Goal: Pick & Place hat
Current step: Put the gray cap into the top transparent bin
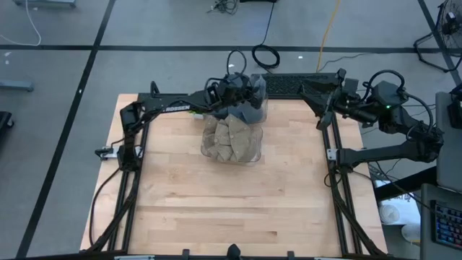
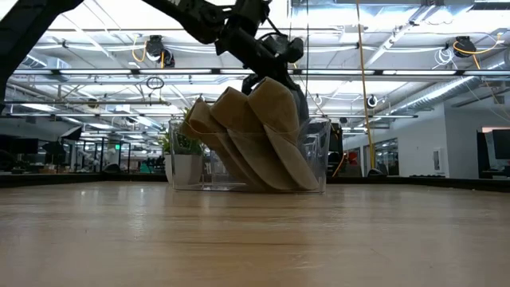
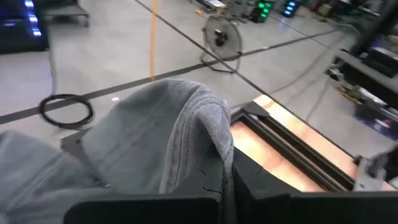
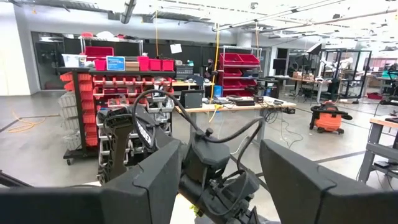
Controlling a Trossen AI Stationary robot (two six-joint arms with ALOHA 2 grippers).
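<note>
My left gripper (image 1: 242, 90) is shut on a grey hat (image 3: 161, 137) above the far end of a clear bin (image 1: 254, 148), which stands at the far middle of the table. In the bin, several tan hats (image 2: 267, 127) lean against one another. In the low view the grey hat (image 2: 301, 100) shows behind the tan ones, under my left gripper (image 2: 275, 64). My right gripper (image 4: 221, 168) is open and raised at the table's far right (image 1: 317, 94), with nothing between its fingers. My left gripper pinches a fold of the grey hat's cloth (image 3: 219, 146) between its two fingers. It comes from the table's left, slanting a little downward. The cloth bulges up and drapes over the fingertips, hiding how many layers are held. Whether the hat's lower part rests on the tan hats, I cannot tell.
A dark frame rail (image 1: 333, 137) runs along the table's right side and another (image 1: 133, 152) along its left. The near half of the wooden table (image 1: 231, 209) lies bare. A keyboard (image 1: 289, 83) sits past the far edge.
</note>
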